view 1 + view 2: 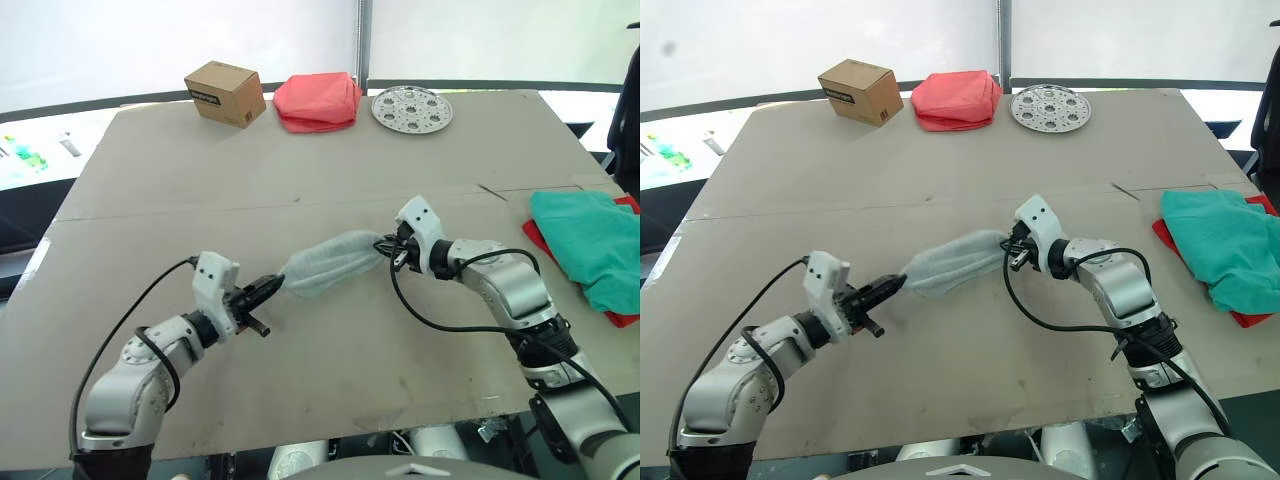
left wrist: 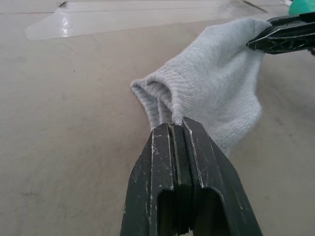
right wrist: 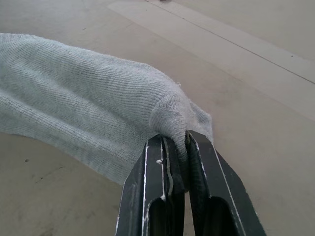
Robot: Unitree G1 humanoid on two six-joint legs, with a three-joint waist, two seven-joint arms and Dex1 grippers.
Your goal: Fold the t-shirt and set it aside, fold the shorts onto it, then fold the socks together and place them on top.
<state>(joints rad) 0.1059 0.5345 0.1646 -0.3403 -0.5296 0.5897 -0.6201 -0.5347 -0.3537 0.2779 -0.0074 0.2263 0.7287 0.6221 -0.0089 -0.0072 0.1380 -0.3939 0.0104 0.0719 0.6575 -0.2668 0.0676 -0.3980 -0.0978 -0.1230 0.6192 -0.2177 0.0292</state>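
The socks (image 1: 330, 262) stretch between both grippers' pinching fingers (image 2: 177, 147).

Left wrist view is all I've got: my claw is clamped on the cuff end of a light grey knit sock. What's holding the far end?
Observer: The right claw is shut on the other end of the light grey knit socks, stretched between both arms.
Operator: And my own claw, from above?
Observer: The left claw grips the end nearer the robot, low over the brown cardboard-covered table.
Operator: Where's the stack?
Observer: The teal-green fabric shorts lie on the bright red t-shirt at the table's right edge.
Operator: Anything at the back?
Observer: A small brown cardboard box, a folded salmon-pink cloth and a round perforated metal disc.
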